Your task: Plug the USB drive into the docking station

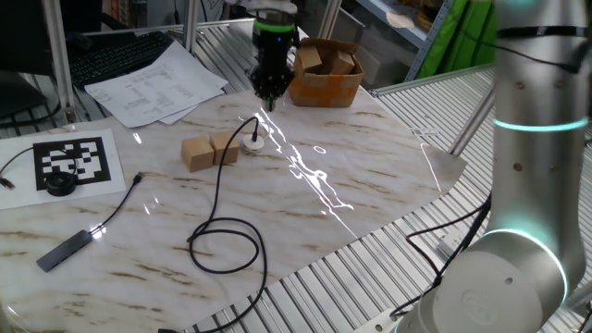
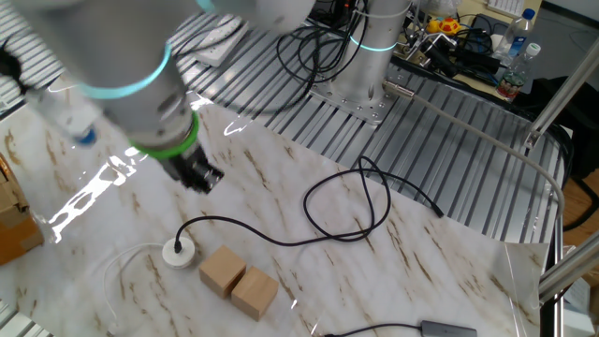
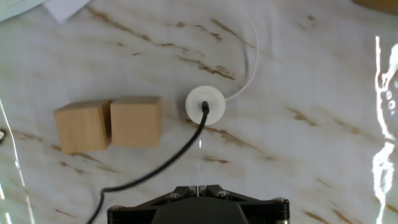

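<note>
In one fixed view, the far left of the marbled tabletop (image 1: 388, 166) carries a printed marker sheet (image 1: 76, 162) with a black round puck (image 1: 60, 184) on its lower edge. Below it a dark flat stick (image 1: 63, 250) lies on a thin cable. Further right, loose papers (image 1: 153, 83) sit near the back edge. Two tan wooden blocks (image 1: 210, 151) stand side by side, touching each other. Just right of them sits the docking station (image 1: 252, 144), a small whitish disc, with the USB drive (image 1: 255, 136) standing upright in its middle. The drive's black cable (image 1: 227, 231) runs down toward the front and curls into a loop. Above the disc hangs the pincer (image 1: 269, 99), pointing almost straight down, its two fingers brought together with nothing between them and clear of the plug. Behind it to the right stands a cardboard box (image 1: 326, 74) with blocks inside.

From the hand view, the blocks (image 3: 109, 124) are at left, the station (image 3: 205, 104) just beside the right block, and the plug (image 3: 205, 109) is seated in its centre; a thin white lead (image 3: 249, 68) curves away from the disc.

In the other fixed view the pincer (image 2: 208, 183) hangs above and to the right of the disc (image 2: 179, 251), apart from it.
</note>
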Controlling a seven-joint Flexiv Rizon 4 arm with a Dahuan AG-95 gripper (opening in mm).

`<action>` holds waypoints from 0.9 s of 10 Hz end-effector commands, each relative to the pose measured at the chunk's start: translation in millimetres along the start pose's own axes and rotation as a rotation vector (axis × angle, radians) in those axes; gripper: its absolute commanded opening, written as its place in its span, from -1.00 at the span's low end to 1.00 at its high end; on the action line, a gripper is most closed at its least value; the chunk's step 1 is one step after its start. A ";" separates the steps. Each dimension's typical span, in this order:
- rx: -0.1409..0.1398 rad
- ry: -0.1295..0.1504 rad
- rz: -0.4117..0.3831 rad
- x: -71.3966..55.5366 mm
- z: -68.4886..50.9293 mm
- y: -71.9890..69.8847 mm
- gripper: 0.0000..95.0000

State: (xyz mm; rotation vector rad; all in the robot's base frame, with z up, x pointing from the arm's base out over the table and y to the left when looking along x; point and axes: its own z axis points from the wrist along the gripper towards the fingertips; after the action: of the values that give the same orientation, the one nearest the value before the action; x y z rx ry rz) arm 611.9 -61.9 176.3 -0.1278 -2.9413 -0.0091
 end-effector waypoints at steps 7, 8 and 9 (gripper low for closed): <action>-0.018 -0.062 -0.005 48.4 2.5 11.3 -1.00; -0.017 -0.075 -0.003 51.9 6.4 12.7 -1.00; -0.016 -0.080 -0.004 54.1 8.5 13.2 -1.00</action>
State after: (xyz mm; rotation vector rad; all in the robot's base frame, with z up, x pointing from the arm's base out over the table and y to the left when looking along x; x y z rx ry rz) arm 559.1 -43.7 177.4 -0.1288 -3.0186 -0.0296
